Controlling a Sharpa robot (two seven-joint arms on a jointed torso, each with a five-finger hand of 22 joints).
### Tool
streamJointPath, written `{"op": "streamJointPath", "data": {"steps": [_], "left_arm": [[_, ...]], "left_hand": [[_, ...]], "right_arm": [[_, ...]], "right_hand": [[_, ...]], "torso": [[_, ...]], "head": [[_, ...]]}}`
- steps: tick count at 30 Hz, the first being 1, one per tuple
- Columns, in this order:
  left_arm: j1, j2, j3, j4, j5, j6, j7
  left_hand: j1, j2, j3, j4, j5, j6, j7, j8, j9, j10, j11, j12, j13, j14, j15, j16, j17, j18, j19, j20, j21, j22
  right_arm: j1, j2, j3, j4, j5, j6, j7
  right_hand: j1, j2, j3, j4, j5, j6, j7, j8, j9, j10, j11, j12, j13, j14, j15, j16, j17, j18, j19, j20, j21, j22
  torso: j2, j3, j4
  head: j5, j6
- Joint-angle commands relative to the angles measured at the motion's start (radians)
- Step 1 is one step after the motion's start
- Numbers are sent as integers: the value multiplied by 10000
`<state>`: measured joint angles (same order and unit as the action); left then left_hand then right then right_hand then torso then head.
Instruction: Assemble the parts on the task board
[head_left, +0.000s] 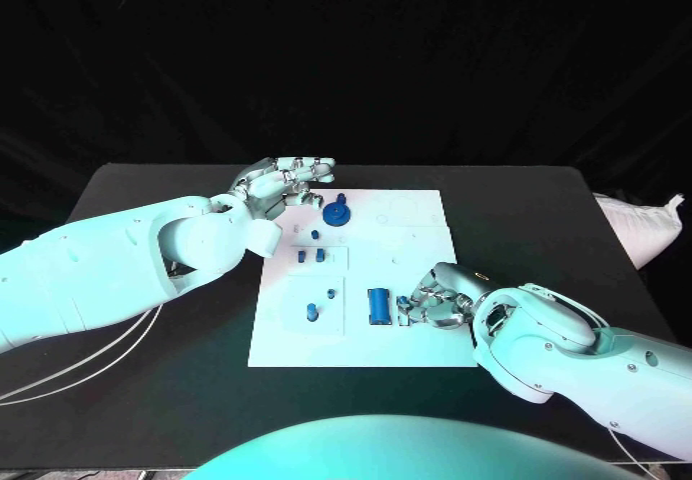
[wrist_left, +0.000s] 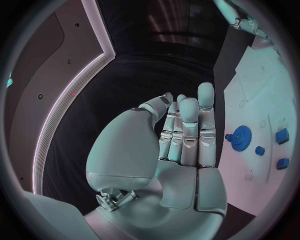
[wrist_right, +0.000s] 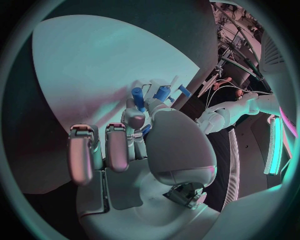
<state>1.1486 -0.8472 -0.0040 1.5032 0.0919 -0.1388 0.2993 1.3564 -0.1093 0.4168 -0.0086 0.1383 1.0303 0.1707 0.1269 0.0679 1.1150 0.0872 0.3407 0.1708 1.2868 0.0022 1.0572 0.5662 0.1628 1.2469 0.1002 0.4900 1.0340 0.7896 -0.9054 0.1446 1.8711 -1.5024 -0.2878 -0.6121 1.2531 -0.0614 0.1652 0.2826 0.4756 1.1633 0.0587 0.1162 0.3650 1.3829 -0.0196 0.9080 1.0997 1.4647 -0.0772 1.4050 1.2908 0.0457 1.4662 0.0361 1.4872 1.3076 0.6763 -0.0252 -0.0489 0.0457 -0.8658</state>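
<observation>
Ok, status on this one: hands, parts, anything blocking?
Left hand open, above board's far-left corner. Right hand down beside long blue part; grip unclear. Blue gear on task board. Nothing blocking.

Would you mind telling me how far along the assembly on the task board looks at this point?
Early, it seems. On the task board, the blue gear and small blue parts lie separately, so little looks assembled. The right robot hand is down at the board beside the long blue piece; whether it grips anything is unclear. The left robot hand hovers open near the gear. Most parts remain.

Matt white task board (head_left: 411, 340), glossy blue plastic parts (head_left: 378, 304), matt black table (head_left: 173, 370)
</observation>
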Motion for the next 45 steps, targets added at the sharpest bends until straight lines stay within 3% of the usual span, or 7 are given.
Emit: {"op": "streamJointPath", "data": {"steps": [1,6,13,19,32,45], "left_arm": [[4,28,6,21,-35,209,21],[4,29,6,14,-57,213,14],[4,26,6,9,-68,241,-7],[4,17,6,9,-76,253,-16],[3,2,6,4,-94,263,-23],[3,-10,6,7,-97,263,-31]], "left_hand": [[-3,66,-32,-51,22,-77,-17,46,-2,-74,-5,58,16,-50,11,-44,-5,170,-68,31,-51,-8],[-3,66,-32,-51,22,-77,-17,46,-2,-74,-5,58,16,-50,11,-44,-5,170,-68,31,-51,-8],[-3,66,-32,-51,22,-77,-17,46,-2,-74,-5,58,16,-50,11,-44,-5,170,-68,31,-51,-8],[-3,66,-32,-51,22,-77,-17,46,-2,-74,-5,58,16,-50,11,-44,-5,170,-68,31,-51,-8],[-3,66,-32,-51,22,-77,-17,46,-2,-74,-5,58,16,-50,11,-44,-5,170,-68,31,-51,-8],[-3,66,-32,-51,22,-77,-17,46,-2,-74,-5,58,16,-50,11,-44,-5,170,-68,31,-51,-8]], "right_arm": [[-23,52,-18,2,-387,344,-41],[-23,60,-18,30,-442,375,-28],[-23,33,-18,98,-529,434,-7],[-23,-28,-18,185,-654,455,6],[-24,-195,-17,367,-820,508,18],[-24,-321,-17,476,-871,746,33]], "right_hand": [[-160,-3,-100,7,-162,93,5,50,14,78,14,72,36,606,-67,68,13,-184,513,-103,30,1634],[-424,44,-273,62,-473,120,4,65,42,117,16,165,135,613,-68,95,63,-190,525,-111,47,1657],[-1316,204,-833,83,-352,204,-27,94,82,221,-1,387,353,636,-79,183,212,-217,579,-117,131,1763],[-1984,377,-1448,87,-1010,251,-68,120,126,282,-30,517,511,651,-102,250,329,-235,615,-139,186,1835],[-1997,465,-1543,75,-1113,286,-84,142,145,317,-45,590,577,673,-111,327,464,-251,647,-142,235,1897],[-1555,651,-1563,-5,-947,301,-106,156,171,354,-67,637,652,687,-130,390,574,-267,677,-158,283,1957]], "torso": [[5,-2,23],[1,-3,38],[4,-2,30],[9,1,41],[11,0,58],[5,-5,84]], "head": [[-20,1],[-26,-16],[-25,-12],[-40,-17],[-87,-26],[-124,-31]]}}
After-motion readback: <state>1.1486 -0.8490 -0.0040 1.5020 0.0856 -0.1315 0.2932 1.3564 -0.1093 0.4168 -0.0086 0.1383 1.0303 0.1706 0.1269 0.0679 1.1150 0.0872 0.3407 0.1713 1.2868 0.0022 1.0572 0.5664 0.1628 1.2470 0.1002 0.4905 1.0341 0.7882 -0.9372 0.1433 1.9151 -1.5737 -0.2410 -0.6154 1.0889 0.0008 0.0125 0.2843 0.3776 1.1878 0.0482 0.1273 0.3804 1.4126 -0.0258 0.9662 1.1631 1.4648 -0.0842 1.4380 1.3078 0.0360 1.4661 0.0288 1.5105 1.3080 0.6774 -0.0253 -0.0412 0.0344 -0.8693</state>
